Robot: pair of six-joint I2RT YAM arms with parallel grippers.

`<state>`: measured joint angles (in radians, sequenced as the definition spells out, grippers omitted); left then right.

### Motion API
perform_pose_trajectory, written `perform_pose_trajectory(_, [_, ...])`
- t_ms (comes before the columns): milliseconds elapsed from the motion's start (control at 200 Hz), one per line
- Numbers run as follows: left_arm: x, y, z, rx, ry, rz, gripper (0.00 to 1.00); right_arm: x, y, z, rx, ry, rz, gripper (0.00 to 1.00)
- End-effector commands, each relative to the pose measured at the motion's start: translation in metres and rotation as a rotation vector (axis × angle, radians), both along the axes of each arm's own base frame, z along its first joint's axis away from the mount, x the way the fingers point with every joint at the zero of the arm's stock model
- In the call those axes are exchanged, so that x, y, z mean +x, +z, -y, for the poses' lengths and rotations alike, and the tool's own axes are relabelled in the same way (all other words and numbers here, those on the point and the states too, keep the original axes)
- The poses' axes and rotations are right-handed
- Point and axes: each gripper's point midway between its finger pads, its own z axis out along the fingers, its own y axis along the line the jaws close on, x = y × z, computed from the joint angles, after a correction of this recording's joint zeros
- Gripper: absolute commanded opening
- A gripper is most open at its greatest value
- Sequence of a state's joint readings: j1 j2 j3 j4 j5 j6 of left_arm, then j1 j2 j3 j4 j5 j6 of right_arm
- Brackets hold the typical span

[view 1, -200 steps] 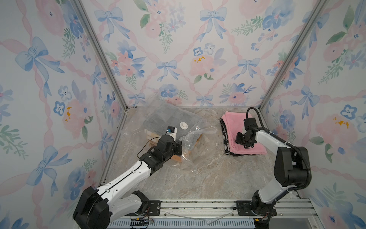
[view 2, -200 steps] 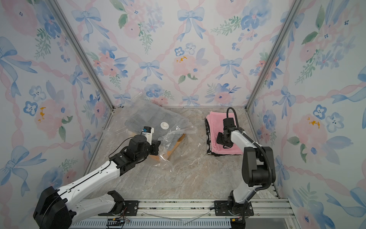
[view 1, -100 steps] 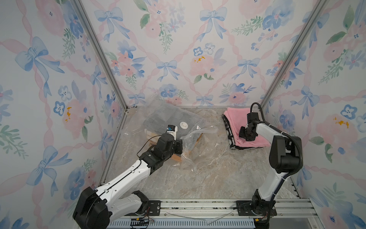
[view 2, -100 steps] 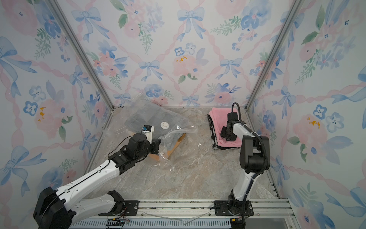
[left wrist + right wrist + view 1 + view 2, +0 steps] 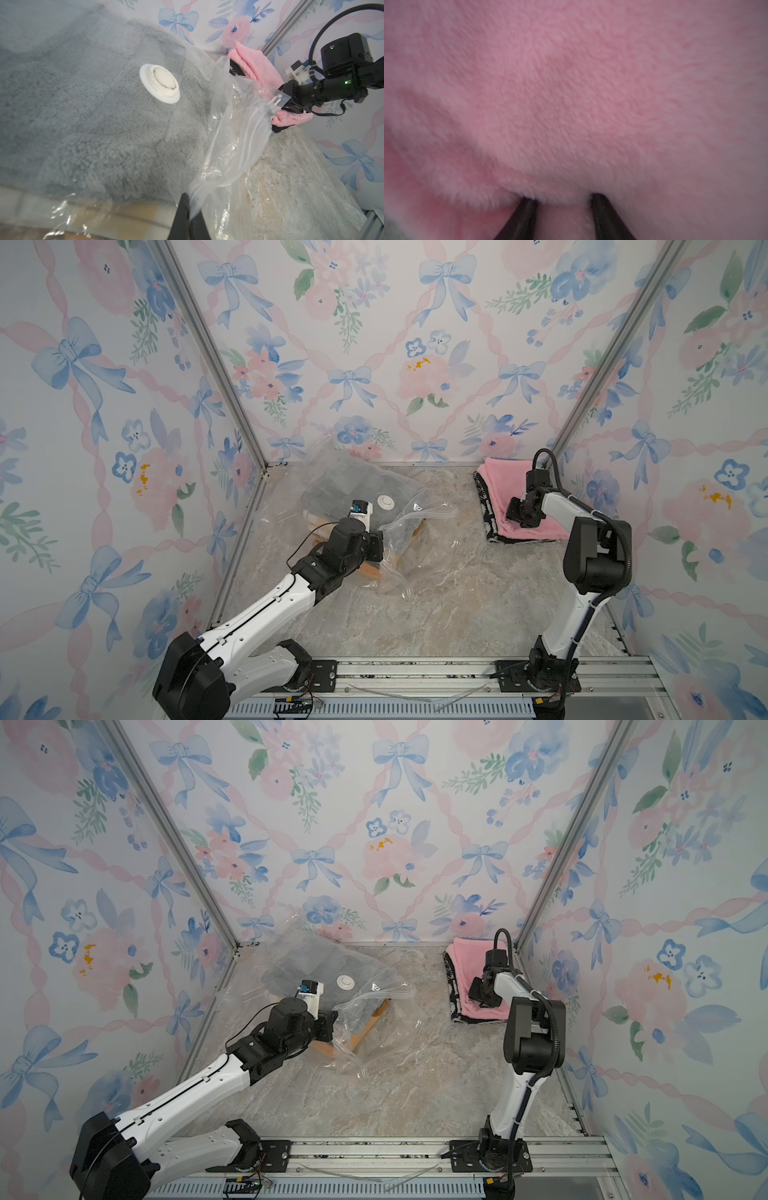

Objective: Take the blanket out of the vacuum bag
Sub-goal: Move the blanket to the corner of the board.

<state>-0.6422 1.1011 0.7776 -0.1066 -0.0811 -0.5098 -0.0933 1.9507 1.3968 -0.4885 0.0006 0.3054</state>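
The clear, crinkly vacuum bag (image 5: 419,526) lies at the back left of the marble floor, white valve cap (image 5: 386,502) facing up. A grey fleecy blanket (image 5: 83,104) fills it, with a tan and orange folded thing (image 5: 374,1019) beneath. My left gripper (image 5: 190,199) is shut on a bunched edge of the bag's plastic near its mouth. A pink blanket (image 5: 511,485) with a black patterned edge lies outside the bag at the back right corner. My right gripper (image 5: 562,197) rests on it, its jaws part way apart with a fold of pink pile between them.
Floral walls close in on three sides, with metal corner posts (image 5: 582,406) at the back. An aluminium rail (image 5: 415,672) carrying both arm bases runs along the front. Loose flaps of the bag (image 5: 353,1052) spread toward the middle of the floor.
The right arm has carried the pink blanket back and to the right, into the corner, and its elbow has risen. The left arm and the bag have hardly moved.
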Motion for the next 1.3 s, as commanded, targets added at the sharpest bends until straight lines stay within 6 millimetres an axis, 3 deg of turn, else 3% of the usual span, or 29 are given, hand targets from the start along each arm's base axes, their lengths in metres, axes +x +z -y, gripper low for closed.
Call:
perform_pose_trajectory(0, [0.001,0.005,0.007,0.000,-0.025,0.004,0.00,-0.026,0.001,-0.023,0.013,0.065,-0.047,0.46])
perform_pose_trajectory(235, [-0.001,0.007,0.008,-0.012,-0.038,0.006,0.00,-0.058,0.002,-0.032,-0.062,0.090,-0.060,0.47])
perform_pose_trajectory(370, [-0.003,0.006,0.008,-0.015,-0.039,0.005,0.00,-0.063,0.011,-0.034,-0.080,0.108,-0.015,0.47])
perform_pose_trajectory(615, [-0.008,0.004,0.007,-0.034,-0.038,0.005,0.00,-0.071,0.038,-0.058,-0.105,0.175,0.074,0.47])
perform_pose_trajectory(850, [-0.008,0.004,0.008,-0.034,-0.040,0.005,0.00,-0.093,0.004,-0.071,-0.054,0.175,-0.035,0.46])
perform_pose_trajectory(910, [-0.007,0.004,0.009,-0.034,-0.040,0.006,0.00,-0.095,-0.005,-0.070,-0.053,0.164,-0.058,0.45])
perform_pose_trajectory(950, [-0.007,0.005,0.008,-0.035,-0.039,0.006,0.00,-0.099,-0.021,-0.069,-0.055,0.160,-0.107,0.45])
perform_pose_trajectory(1075, [-0.007,0.011,0.009,-0.041,-0.045,0.012,0.00,-0.100,-0.031,-0.058,-0.105,0.142,-0.157,0.44])
perform_pose_trajectory(1210, [-0.008,0.025,0.012,-0.054,-0.064,0.032,0.00,-0.093,-0.003,-0.066,-0.103,0.174,-0.068,0.44])
perform_pose_trajectory(1295, [-0.008,0.035,0.015,-0.052,-0.085,0.052,0.00,-0.091,0.040,-0.081,-0.091,0.208,0.068,0.47])
